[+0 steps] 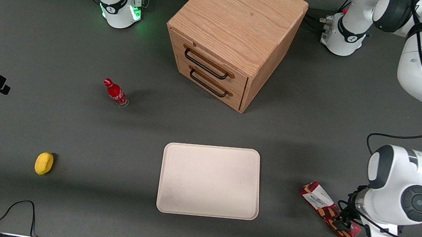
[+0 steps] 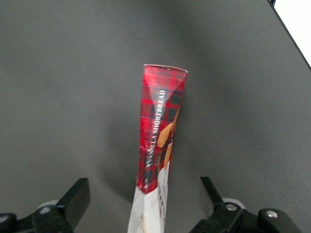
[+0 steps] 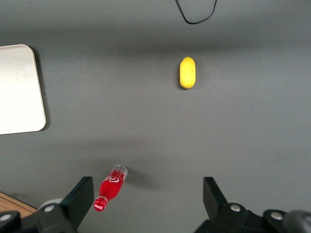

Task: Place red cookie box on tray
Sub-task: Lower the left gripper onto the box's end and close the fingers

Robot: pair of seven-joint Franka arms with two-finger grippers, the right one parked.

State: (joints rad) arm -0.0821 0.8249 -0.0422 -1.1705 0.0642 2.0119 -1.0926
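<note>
Here the hand (image 1: 342, 225) hovers well above the end of the box (image 1: 321, 203) that lies nearer the front camera, at the working arm's end of the table (image 1: 26, 120). In the wrist view its two fingers (image 2: 73, 199) stand spread wide, one on each side of the box (image 2: 158, 145), with bare table showing between each finger and the carton, so the hand is released and nothing is gripped yet. That straddle looks deliberate: the narrow width of the box fits between the fingers, and closing across it would likely give the firmest hold.

The box lies flat on the table at a slant, its white label end pointing toward the tray (image 1: 210, 180). It rests well apart from the tray, with open table between them. The grip point near one end, not the middle, may let the free end sag or swing once lifted.

The tray lies flat and bare, much larger than the box, so a flat set-down should fit easily. Farther off stand a cabinet (image 1: 233, 38), a bottle (image 1: 115, 93) and a yellow object (image 1: 44, 163), all clear of the likely path.
</note>
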